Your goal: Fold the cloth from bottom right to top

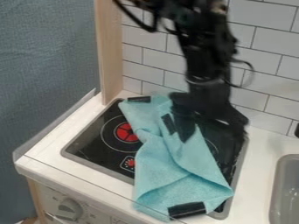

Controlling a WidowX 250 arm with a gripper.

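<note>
Stretching from upper left to lower right, the cloth [169, 162] is lying across the stovetop [96, 153]; its bottom-right corner [223, 191] is sitting below the claw [213, 139], which is hanging spread and ungripping beside the upper folds.

Black stovetop [96, 145] under turquoise cloth [169, 164]

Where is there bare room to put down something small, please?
Bare countertop lies left of the cooktop, and another strip between cooktop and sink. It is crowded over the cooktop's middle and right, where the turquoise cloth lies and the gripper hangs at its far end.
</note>
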